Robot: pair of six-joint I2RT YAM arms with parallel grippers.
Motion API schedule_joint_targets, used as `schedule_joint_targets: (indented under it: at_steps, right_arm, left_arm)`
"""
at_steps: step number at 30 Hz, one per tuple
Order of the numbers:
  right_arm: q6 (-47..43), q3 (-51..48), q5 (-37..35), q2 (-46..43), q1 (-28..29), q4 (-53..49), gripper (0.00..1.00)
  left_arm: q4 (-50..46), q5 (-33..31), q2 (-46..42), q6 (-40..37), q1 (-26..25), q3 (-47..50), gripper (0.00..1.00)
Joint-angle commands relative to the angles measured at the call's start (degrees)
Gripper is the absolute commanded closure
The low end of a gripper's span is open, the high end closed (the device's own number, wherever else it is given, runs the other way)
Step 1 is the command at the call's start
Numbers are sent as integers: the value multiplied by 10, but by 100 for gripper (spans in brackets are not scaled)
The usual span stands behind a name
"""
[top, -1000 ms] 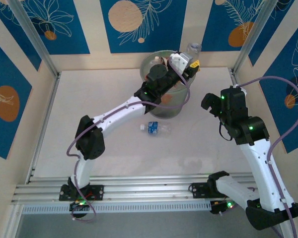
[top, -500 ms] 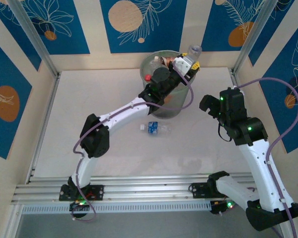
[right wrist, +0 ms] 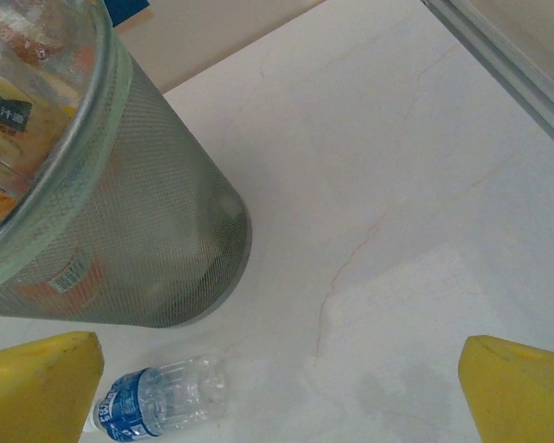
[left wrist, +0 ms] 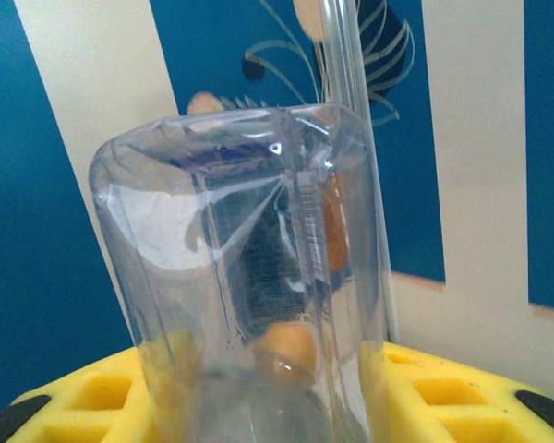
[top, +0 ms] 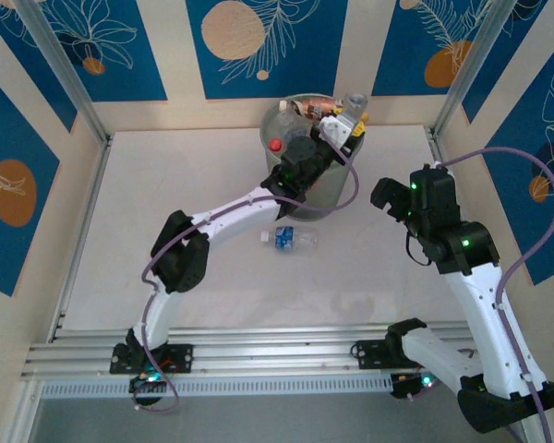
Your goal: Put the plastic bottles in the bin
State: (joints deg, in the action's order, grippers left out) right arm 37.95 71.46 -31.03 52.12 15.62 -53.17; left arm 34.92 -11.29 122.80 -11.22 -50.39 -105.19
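Top external: left pincer (top: pixel 348 115) is over the far rim of the bin (top: pixel 325 189), clamped on a clear bottle (top: pixel 356 100) that juts past its tips. Right pincer (top: pixel 386 196) is spread wide, with the bin off to its side. A blue-labelled bottle (top: pixel 289 238) lies on the bench (top: pixel 166 185) below both pincers.

Left wrist: yellow fingers (left wrist: pixel 83 397) flank the clear bottle on both sides.

Right wrist: fingers are far apart over bare bench. The bin, with bottles inside, stands ahead. The blue-labelled bottle lies just beside one fingertip.

White arms (top: pixel 240 205), black joints (top: pixel 178 263), purple cables (top: pixel 508 145)
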Motion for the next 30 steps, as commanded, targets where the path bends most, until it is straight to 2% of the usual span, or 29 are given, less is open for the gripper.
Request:
schedule_joint_targets:
  at_steps: [1,6,8,10,12,19,25,30]
  right_arm:
    - [6,-8,12,-8,-4,16,1]
    - [7,-9,14,-8,-3,17,1]
    - [7,-8,15,-8,-4,17,1]
    - [7,-8,17,-8,-3,19,1]
    - [5,-9,18,-7,-4,22,1]
    - [-10,5,24,6,-3,38,1]
    - [-39,74,20,63,-4,61,1]
    - [-69,173,40,145,-6,87,17]
  left_arm:
    - [21,-20,-25,14,-3,20,56]
    - [8,-12,-41,14,-3,29,52]
    - [-4,-1,-48,19,-2,28,40]
    - [-16,11,-57,28,-3,28,24]
    - [-28,23,-67,37,-3,25,16]
    - [-26,32,-93,51,-2,30,15]
    - [-24,31,-110,75,-2,29,15]
    - [-47,-26,-155,106,-1,57,14]
